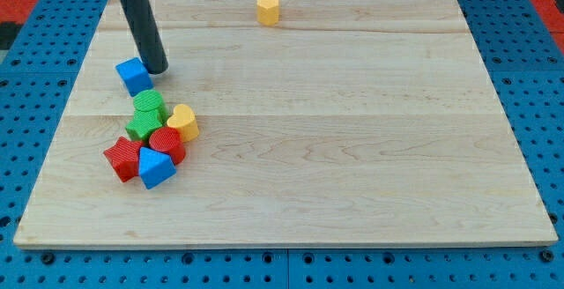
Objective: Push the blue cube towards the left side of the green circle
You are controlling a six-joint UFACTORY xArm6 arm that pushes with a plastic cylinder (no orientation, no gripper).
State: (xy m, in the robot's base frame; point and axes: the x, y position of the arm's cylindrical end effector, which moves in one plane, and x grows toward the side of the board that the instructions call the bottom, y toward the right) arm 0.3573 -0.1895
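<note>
Up near the board's [291,227] left edge, my tip [157,69] (a bare tool, holding nothing) touches the blue cube [133,76].

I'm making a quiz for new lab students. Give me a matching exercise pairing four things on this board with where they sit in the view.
Things:
1. blue cube
2. yellow hexagonal block
3. yellow heart
4. red star

Places:
A. alone near the view's top edge
B. leftmost block of the cluster
C. right side of the cluster, beside the green blocks
D. just left of my tip, above the cluster

Pairs: 1-D, 2-A, 3-C, 4-B
</note>
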